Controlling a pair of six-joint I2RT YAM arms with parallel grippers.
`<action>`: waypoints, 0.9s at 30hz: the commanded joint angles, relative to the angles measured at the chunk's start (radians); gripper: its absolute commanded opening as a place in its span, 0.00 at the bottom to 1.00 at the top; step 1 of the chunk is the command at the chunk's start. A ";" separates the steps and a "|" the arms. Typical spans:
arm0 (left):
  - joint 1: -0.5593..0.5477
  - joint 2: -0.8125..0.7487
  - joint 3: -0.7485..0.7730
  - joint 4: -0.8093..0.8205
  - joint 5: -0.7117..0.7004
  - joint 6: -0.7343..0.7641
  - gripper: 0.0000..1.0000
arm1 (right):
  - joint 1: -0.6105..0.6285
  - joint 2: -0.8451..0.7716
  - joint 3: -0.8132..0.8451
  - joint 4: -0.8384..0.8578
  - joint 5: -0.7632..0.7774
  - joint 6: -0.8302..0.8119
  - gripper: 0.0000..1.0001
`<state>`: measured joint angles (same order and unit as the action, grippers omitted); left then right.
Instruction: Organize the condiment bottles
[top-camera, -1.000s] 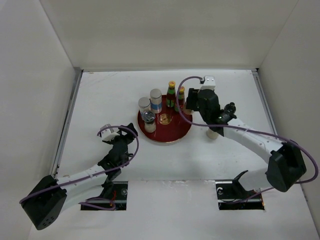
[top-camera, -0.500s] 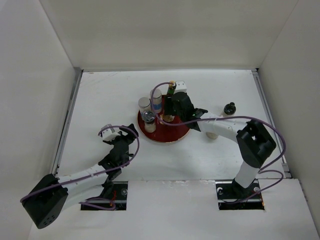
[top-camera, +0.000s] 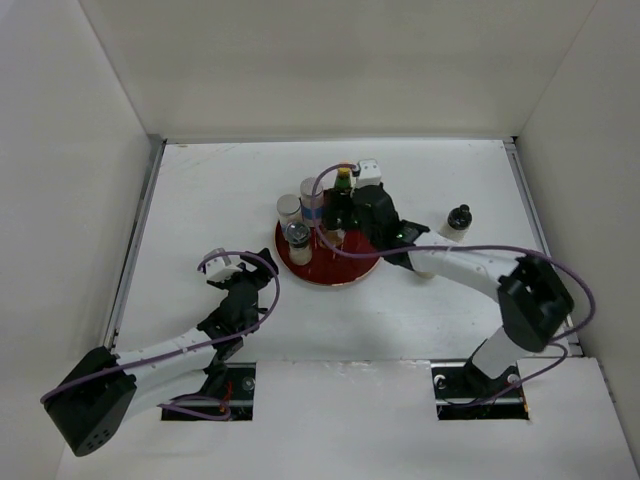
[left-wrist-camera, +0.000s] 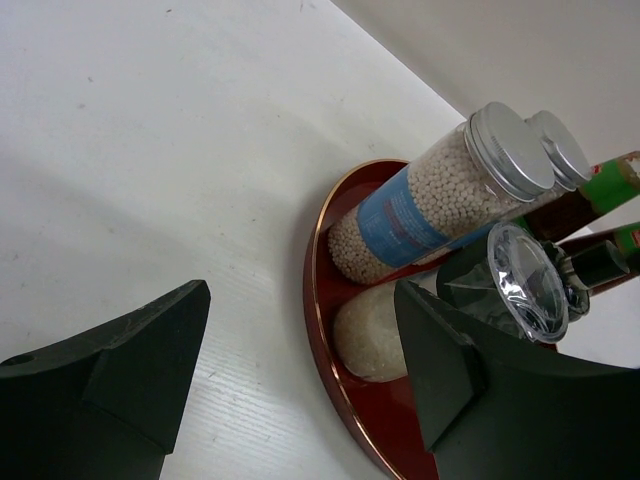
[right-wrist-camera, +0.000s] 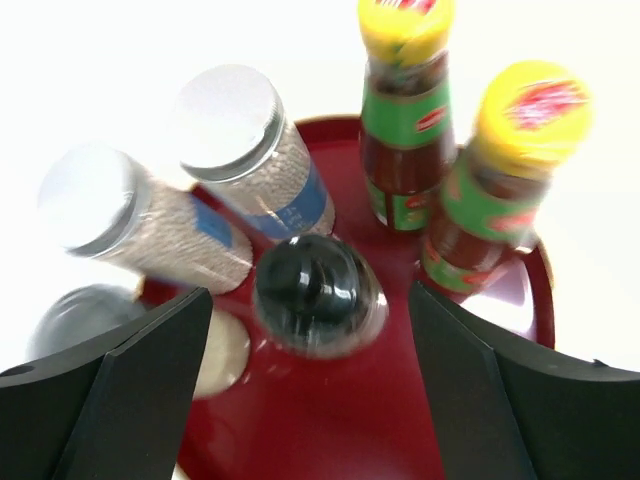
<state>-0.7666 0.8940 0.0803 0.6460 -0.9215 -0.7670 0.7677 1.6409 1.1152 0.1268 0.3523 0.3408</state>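
The round red tray (top-camera: 352, 268) holds two grey-lidded cylinders (top-camera: 312, 190), a clear-lidded shaker (top-camera: 298, 236) and slim sauce bottles with yellow caps (top-camera: 344, 176). My right gripper (top-camera: 337, 222) hangs over the tray, open. In the right wrist view its fingers (right-wrist-camera: 150, 380) stand wide on either side of a black-capped shaker (right-wrist-camera: 318, 290) that stands on the tray (right-wrist-camera: 330, 420), with both sauce bottles (right-wrist-camera: 405, 110) behind it. A black-capped bottle (top-camera: 458, 218) stands on the table to the right. My left gripper (top-camera: 232, 268) is open and empty, left of the tray.
White walls close in the table at the back and both sides. A pale object (top-camera: 425, 264) lies under my right arm beside the tray. In the left wrist view the tray rim (left-wrist-camera: 318, 300), a blue-labelled cylinder (left-wrist-camera: 430, 195) and a pale shaker (left-wrist-camera: 375, 335) are close ahead.
My right gripper has swung left from behind the tray's right edge to above the tray's middle. The left arm has not moved.
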 joint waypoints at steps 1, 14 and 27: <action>-0.004 -0.009 0.024 0.026 0.013 -0.006 0.74 | 0.014 -0.221 -0.075 0.050 0.048 -0.014 0.85; -0.012 -0.021 0.027 0.026 0.015 0.021 0.74 | -0.172 -0.750 -0.405 -0.524 0.438 0.151 0.94; -0.020 -0.006 0.033 0.026 0.030 0.021 0.75 | -0.251 -0.584 -0.462 -0.336 0.252 0.158 0.95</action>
<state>-0.7799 0.8825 0.0807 0.6460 -0.8997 -0.7544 0.5488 1.0443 0.6613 -0.3210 0.6472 0.4908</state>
